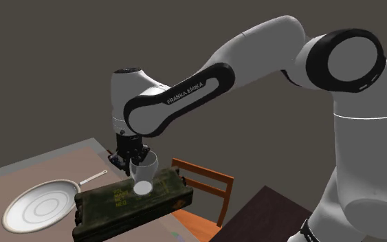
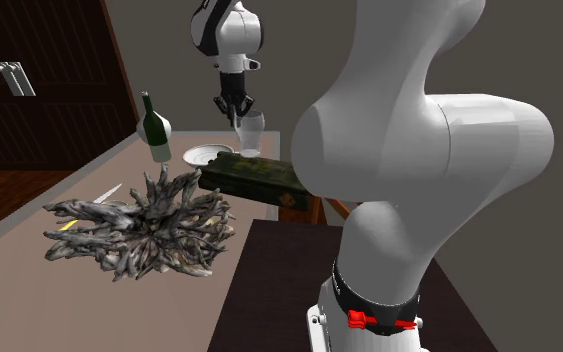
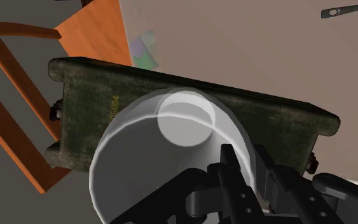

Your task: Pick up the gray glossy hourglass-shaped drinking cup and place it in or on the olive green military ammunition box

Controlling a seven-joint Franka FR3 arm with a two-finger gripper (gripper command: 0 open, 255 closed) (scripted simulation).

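Pinching the wall of the gray see-through cup (image 1: 144, 173) between the fingers (image 3: 233, 181), one inside the rim, one outside. Holding it upright over the lid of the olive ammunition box (image 1: 116, 204); touching or just clear, cannot tell. Lying across the desk (image 1: 54, 161) edge nearest the orange chair (image 1: 209, 182).

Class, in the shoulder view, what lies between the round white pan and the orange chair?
In the shoulder view, the olive green ammunition box lies between them, with the pale glossy cup over its lid, clasped by the pincer.
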